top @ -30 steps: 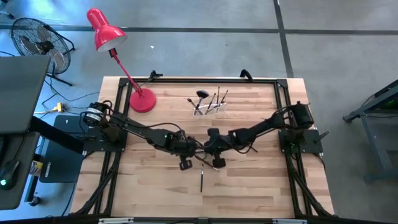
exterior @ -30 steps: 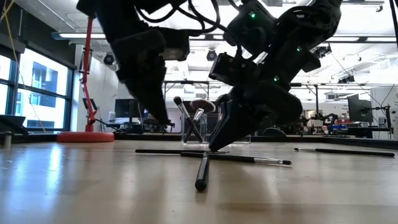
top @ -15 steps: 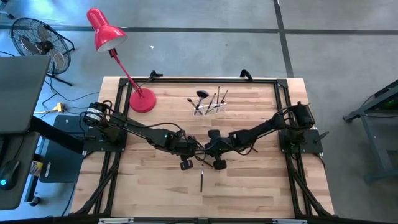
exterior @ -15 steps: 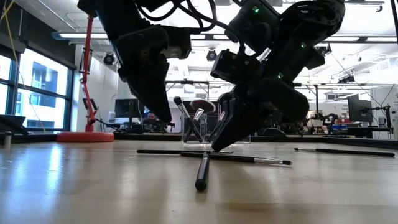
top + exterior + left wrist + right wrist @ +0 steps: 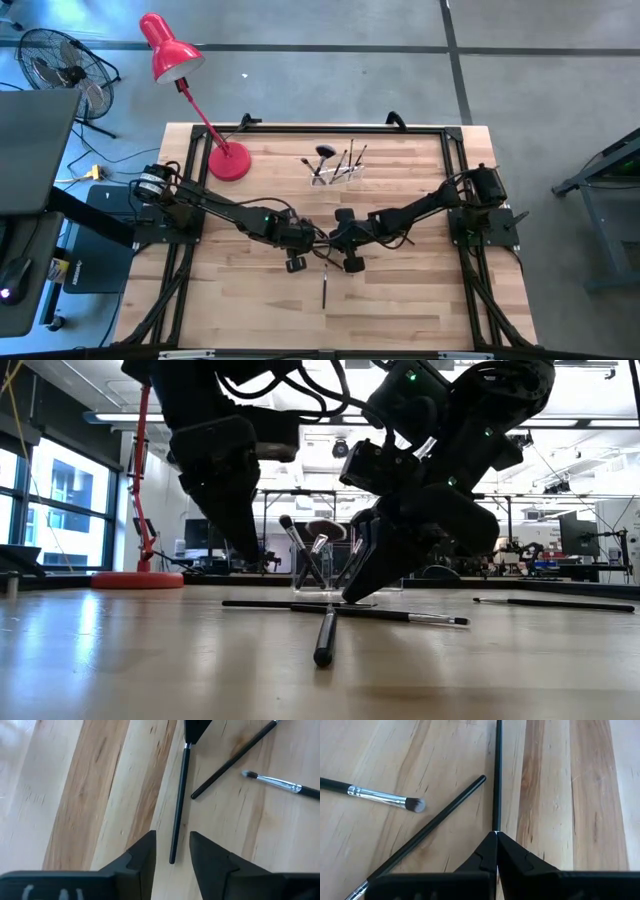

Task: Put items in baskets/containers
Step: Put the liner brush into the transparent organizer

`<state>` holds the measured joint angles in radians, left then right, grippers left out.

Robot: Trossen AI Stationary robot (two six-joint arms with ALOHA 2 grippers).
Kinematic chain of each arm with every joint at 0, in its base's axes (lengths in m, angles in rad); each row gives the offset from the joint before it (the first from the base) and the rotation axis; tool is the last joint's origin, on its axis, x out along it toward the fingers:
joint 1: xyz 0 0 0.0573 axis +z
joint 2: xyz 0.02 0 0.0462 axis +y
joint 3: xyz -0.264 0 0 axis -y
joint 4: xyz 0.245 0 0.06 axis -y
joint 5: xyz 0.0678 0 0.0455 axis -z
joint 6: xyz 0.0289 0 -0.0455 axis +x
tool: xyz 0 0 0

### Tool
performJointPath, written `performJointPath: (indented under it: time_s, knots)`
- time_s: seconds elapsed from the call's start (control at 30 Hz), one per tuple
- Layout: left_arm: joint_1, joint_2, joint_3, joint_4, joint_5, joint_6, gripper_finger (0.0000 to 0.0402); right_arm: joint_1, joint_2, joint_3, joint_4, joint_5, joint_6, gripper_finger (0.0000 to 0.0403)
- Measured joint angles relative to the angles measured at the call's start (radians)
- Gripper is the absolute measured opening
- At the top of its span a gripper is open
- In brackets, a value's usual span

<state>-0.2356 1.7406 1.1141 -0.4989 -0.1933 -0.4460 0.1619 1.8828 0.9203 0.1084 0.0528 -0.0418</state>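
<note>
A thin black brush [image 5: 179, 800] lies along the table between my two grippers. My right gripper [image 5: 496, 837] is shut on one end of it. My left gripper [image 5: 172, 837] hangs open above the brush's other end [image 5: 172, 860], a finger on either side, apart from it. In the low view the brush [image 5: 290, 604] lies level at the tabletop, with the left gripper [image 5: 250, 550] above it. Other loose brushes lie close by: a black one [image 5: 435, 825] and one with a silvery ferrule [image 5: 380, 796]. The clear holder [image 5: 335, 172] stands at the far middle with several brushes upright in it. My right gripper pinches the thin black brush at its very end [image 5: 496, 827] between the tips of its two fingers. The fingers slant down from the table's right side and lie roughly along the brush. The brush stretches away from the fingertips, level at the tabletop.
One more brush [image 5: 324, 288] lies near the table's front, pointing at the low camera. Another [image 5: 555, 603] lies to the right. The red lamp's base [image 5: 228, 160] stands at the far left. Bare wood stretches along the near edge.
My left gripper has opened from shut while staying in place above the brush's end. My right gripper has kept shut on the other end, and the brush has stayed level on the table.
</note>
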Motion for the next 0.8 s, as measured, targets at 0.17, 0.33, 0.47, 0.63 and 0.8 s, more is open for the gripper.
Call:
performJointPath:
  time_s: [0.17, 0.33, 0.47, 0.63, 0.8]
  knots:
    - [0.009, 0.093, -0.002, 0.032, 0.087, -0.003, 0.012, -0.002, 0.0, -0.001, 0.004, 0.0, -0.001, 0.0]
    - [0.013, 0.135, 0.005, 0.067, 0.141, -0.011, 0.012, -0.007, 0.0, -0.001, 0.009, -0.003, 0.016, 0.0]
    - [0.012, 0.136, 0.004, 0.072, 0.115, -0.002, 0.012, -0.009, 0.0, -0.001, 0.019, -0.006, 0.026, 0.0]
    - [0.013, 0.138, 0.002, 0.075, 0.1, 0.046, 0.0064, -0.009, 0.0, -0.001, 0.024, -0.005, 0.027, 0.0]
    - [0.012, 0.139, 0.001, 0.073, 0.082, 0.038, 0.0015, -0.008, 0.0, -0.001, 0.027, -0.006, 0.065, 0.0]
